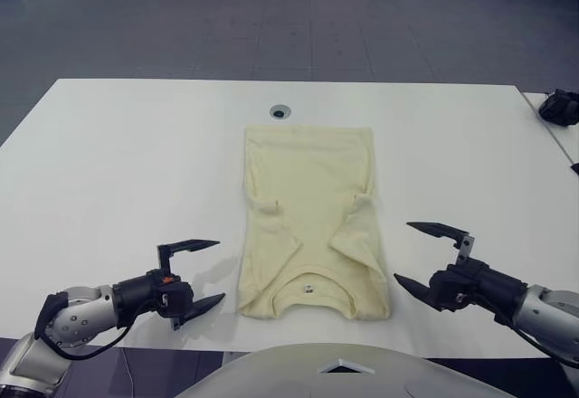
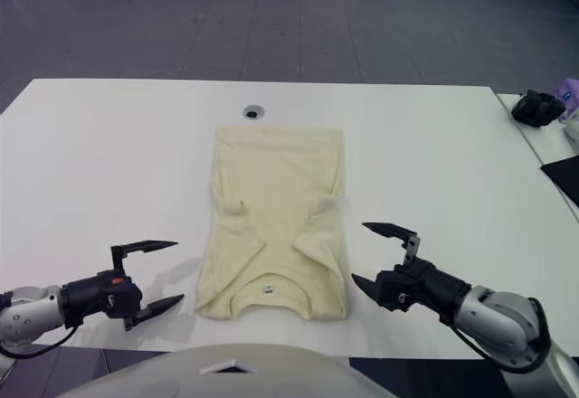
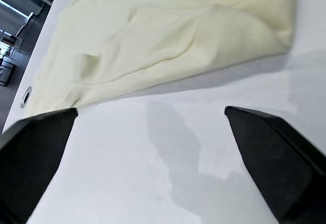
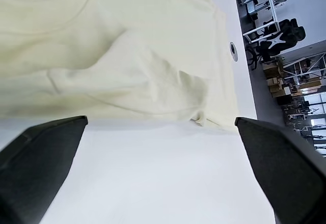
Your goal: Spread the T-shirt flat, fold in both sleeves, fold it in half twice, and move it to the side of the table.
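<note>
A pale yellow T-shirt [image 1: 309, 217] lies flat on the white table [image 1: 118, 172], collar toward me, with both sleeves folded in over the body. My left gripper [image 1: 204, 273] stands open just left of the shirt's near corner, nothing between its fingers. My right gripper [image 1: 422, 255] stands open just right of the shirt's near right corner, also empty. The left wrist view looks across bare table at the shirt's edge [image 3: 168, 40]. In the right wrist view the shirt's side and folded sleeve [image 4: 127, 56] lie ahead.
A round cable hole [image 1: 280, 111] sits in the table just beyond the shirt's hem. A dark object [image 1: 559, 107] lies on a neighbouring table at the far right. Bare table surface stretches on both sides of the shirt.
</note>
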You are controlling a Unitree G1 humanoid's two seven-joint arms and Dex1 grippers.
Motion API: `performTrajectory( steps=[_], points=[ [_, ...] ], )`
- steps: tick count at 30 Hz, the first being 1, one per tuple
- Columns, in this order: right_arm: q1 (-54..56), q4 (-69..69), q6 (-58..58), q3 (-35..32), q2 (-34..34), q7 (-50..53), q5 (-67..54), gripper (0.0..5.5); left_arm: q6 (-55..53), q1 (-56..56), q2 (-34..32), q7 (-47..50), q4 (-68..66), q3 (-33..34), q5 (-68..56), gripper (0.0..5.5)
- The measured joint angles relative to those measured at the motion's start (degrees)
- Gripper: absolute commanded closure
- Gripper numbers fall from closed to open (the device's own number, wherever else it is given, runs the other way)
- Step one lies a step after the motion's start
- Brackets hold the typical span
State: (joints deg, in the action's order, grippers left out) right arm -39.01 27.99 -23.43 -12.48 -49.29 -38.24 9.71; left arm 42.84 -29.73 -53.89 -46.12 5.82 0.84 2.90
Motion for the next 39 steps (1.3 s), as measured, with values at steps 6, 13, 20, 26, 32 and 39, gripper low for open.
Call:
performTrajectory(
  steps=[6, 13, 20, 26, 32, 39],
  points=[
    [-2.2, -5.8, -6.2, 3.0, -0.1, -1.4, 3.1, 0.10, 0.8, 2.7, -0.6, -0.9, -0.2, -3.7, -0.7, 0.12],
    [4.0, -10.4, -12.0, 11.4, 2.0, 1.3, 5.5, 0.10, 1.5, 9.1, 1.7, -1.1, -2.7, -9.7, -0.5, 0.12],
    [4.3, -14.9, -17.1, 14.8, 3.7, 7.1, 5.9, 0.10, 7.2, 12.3, 2.7, -0.6, -7.3, -13.8, 0.4, 1.20],
    [-0.5, -18.1, -22.4, 14.7, 3.9, 13.9, 6.0, 0.10, 13.4, 12.4, 3.3, 2.8, -10.9, -14.5, 3.8, 2.28],
    [-4.8, -18.3, -25.5, 13.6, 2.2, 16.0, 6.4, 0.10, 14.5, 12.7, 3.1, 4.1, -11.6, -14.9, 4.2, 1.58],
    [-4.5, -18.2, -26.1, 13.2, 2.2, 17.4, 8.2, 0.10, 14.5, 13.9, 2.9, 4.4, -11.4, -15.0, 3.5, 0.53]
  ],
)
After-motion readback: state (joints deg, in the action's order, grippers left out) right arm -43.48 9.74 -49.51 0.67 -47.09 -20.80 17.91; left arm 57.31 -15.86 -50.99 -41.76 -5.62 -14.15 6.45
